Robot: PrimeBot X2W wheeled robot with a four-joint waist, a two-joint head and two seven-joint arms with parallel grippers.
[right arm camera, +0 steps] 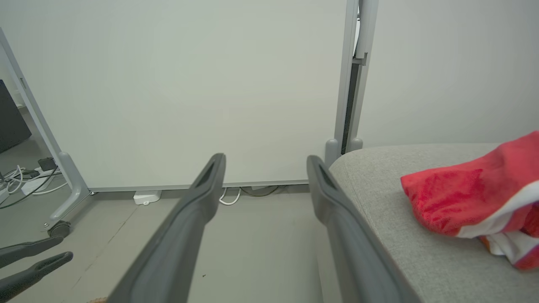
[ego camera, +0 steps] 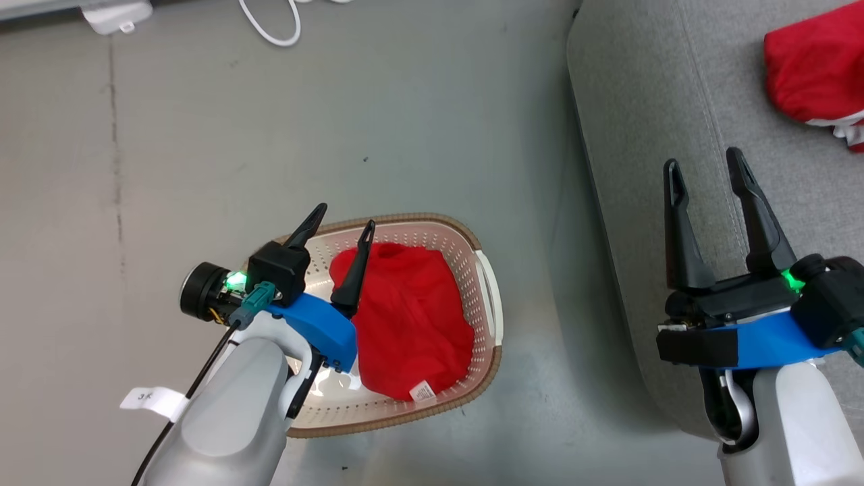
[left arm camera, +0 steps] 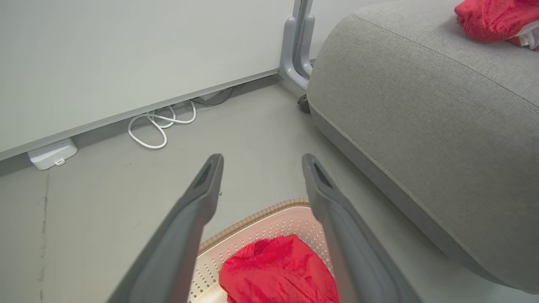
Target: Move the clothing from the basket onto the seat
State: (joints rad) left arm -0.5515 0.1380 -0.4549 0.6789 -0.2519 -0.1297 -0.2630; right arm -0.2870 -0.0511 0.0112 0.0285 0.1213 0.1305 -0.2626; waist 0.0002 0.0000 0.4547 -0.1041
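A plain red garment [ego camera: 405,324] with a white tag lies in the cream basket [ego camera: 487,297] on the floor, left of the grey sofa [ego camera: 648,121]. My left gripper [ego camera: 345,214] hovers open above the basket's left end, empty; its wrist view looks past the fingers at the red garment [left arm camera: 278,271] and the basket rim [left arm camera: 257,218]. A red garment with white panels [ego camera: 817,74] rests on the sofa at the top right. My right gripper [ego camera: 702,163] stands open and empty over the sofa's near edge, left of that garment [right arm camera: 471,198].
A white cable coil [ego camera: 273,23] and a white box [ego camera: 118,15] lie on the grey floor by the wall. A partition foot with a caster [left arm camera: 301,101] stands at the sofa's far corner. Bare floor separates basket and sofa.
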